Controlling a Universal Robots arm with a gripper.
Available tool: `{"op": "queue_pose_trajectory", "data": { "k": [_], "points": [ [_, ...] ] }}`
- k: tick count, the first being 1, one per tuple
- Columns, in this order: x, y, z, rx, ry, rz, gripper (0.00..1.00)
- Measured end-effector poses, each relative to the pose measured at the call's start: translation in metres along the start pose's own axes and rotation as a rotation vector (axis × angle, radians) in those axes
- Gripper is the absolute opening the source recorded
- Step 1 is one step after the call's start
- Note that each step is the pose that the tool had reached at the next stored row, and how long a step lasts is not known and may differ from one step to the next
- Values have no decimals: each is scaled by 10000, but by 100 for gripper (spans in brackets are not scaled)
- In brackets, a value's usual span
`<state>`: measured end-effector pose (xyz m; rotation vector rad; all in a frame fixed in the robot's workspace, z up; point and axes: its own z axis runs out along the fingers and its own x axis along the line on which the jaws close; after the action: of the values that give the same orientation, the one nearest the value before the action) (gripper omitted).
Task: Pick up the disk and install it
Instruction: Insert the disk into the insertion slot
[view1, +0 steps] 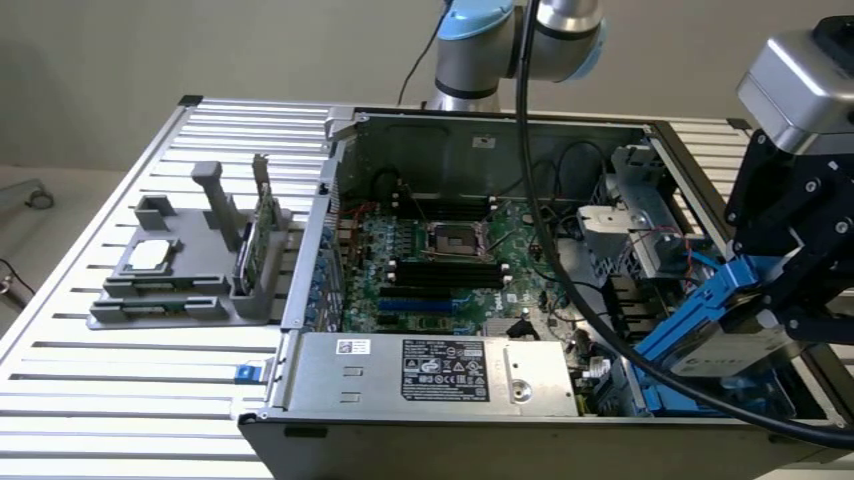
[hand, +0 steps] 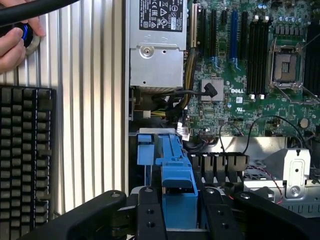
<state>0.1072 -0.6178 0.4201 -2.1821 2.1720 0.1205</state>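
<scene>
As the gripper (view1: 777, 305) pinches it, the disk (view1: 721, 350) hangs tilted at the exterior view's lower right, above the case (view1: 534, 435) rim.
Motherboard (hand: 239, 91) reads DELL; black cable (view1: 541, 200) runs just beside the disk.

Setting: robotics lab bench. You can tell it by: slatted aluminium worktop (view1: 80, 400); opened desktop computer case (view1: 400, 445) with bare motherboard (view1: 441, 250); grey parts fixture (view1: 174, 285); robot arm (view1: 467, 40) mounted behind the case; black keyboard (hand: 25, 160) on the slats.
</scene>
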Motion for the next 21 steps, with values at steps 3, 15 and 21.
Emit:
{"op": "queue_pose_trajectory", "data": {
  "k": [3, 15, 21],
  "points": [
    [0, 0, 3, 0, -23, 0, 33],
    [2, 0, 6, 4, -75, -1, 47],
    [3, -11, 7, 3, -89, -2, 38]
  ]
}}
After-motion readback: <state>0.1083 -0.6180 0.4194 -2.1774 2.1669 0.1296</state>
